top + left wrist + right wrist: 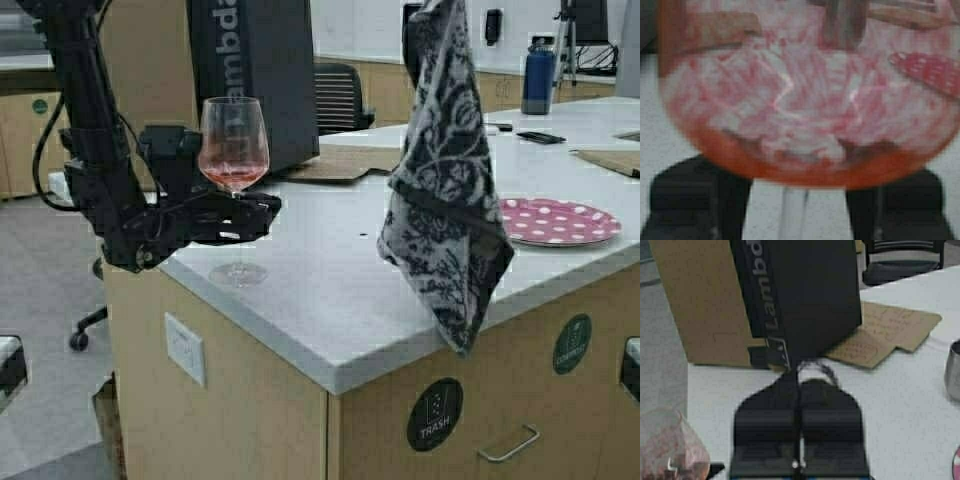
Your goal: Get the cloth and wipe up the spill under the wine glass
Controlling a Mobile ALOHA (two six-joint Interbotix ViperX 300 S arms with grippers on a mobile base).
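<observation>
So we've got one wine glass (233,140) standing upright, stem vertical, on the white counter (330,290), with pink liquid low in the bowl. Our left gripper (236,216) reaches in level from the counter's left edge, and its two black fingers (690,205) are open around the stem just under the bowl. The glass's clear foot (238,273) sits on the counter right below the bowl. Our one cloth (445,190) hangs long-axis vertical to the right of the glass, lower corner drooping past the counter's front edge. Our right gripper (799,440) holds it from the top, fingers pressed together on the fabric. One polka-dot plate (560,222) lies just right of the cloth.
</observation>
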